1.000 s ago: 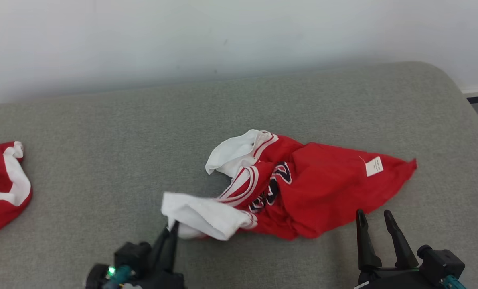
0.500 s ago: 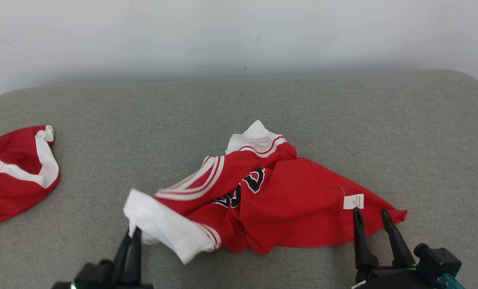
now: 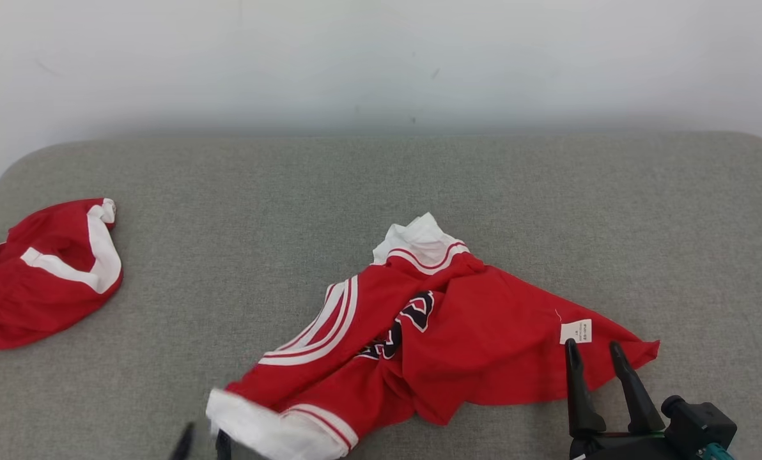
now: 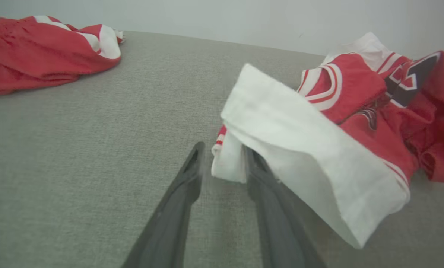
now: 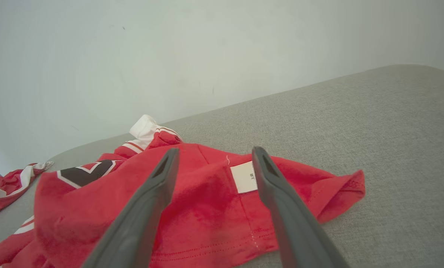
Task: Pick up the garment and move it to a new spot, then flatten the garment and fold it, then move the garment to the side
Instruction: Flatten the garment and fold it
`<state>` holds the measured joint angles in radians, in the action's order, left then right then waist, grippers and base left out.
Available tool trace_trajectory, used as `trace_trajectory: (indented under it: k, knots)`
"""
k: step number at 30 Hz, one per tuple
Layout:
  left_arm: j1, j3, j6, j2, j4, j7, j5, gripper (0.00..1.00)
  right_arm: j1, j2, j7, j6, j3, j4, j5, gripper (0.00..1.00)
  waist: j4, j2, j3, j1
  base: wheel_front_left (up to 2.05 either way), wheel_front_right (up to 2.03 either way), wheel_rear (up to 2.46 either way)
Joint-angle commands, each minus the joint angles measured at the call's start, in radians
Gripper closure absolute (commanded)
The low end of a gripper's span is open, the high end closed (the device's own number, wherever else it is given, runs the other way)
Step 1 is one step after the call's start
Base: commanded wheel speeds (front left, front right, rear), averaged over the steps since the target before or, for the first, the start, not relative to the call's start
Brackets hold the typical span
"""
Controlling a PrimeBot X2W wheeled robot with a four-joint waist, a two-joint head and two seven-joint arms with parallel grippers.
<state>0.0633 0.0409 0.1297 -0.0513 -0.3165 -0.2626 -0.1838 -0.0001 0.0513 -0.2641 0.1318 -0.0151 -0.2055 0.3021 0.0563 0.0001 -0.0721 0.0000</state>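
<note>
Jaws on the left gripper (image 4: 225,156) have just come apart. 1 second ago they were pinched shut on the white sleeve (image 4: 304,149). Now that cuff lies loose between the 2 fingers, with a gap showing on 1 side. The shirt (image 3: 470,332) sits on the grey cushion (image 3: 227,191) near its front edge, pulled longer than before but still bunched through the middle. The right gripper (image 3: 590,348) hangs wide open over the red hem, just beside the label (image 3: 576,331), gripping nothing, as it was before. To me the let-go says the carry to a new spot is done, and flattening comes next. A 2nd red garment (image 3: 42,275) lies well apart at the left.
</note>
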Motion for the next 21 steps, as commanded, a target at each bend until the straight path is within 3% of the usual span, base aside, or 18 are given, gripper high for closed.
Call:
trace_trajectory:
  k: [1, 12, 16, 21]
  knots:
    - [0.014, -0.015, -0.002, 0.0, 0.009, -0.003, -0.002, 0.0, 0.006, -0.002, 0.0, -0.002, -0.001, 0.002, -0.004, 0.0, 0.004, -0.0001, 0.006, 0.0, 0.0, 0.0, 0.0]
    - [-0.029, -0.152, -0.001, 0.002, 0.093, -0.003, 0.046, 0.0, 0.006, -0.002, 0.0, -0.002, -0.013, 0.0, 0.004, 0.0, -0.014, -0.0001, 0.013, 0.0, 0.0, 0.0, 0.0]
    - [-0.094, -0.121, 0.0, -0.009, 0.093, -0.003, 0.05, 0.0, -0.008, -0.002, 0.0, -0.002, -0.024, -0.002, 0.008, 0.0, -0.037, -0.0001, 0.004, 0.0, 0.0, 0.0, 0.0]
    - [-0.204, -0.017, 0.0, -0.053, 0.049, -0.003, 0.034, 0.0, -0.028, -0.002, 0.0, -0.002, -0.04, 0.002, 0.011, 0.0, -0.086, -0.0001, -0.02, 0.0, 0.0, 0.0, 0.0]
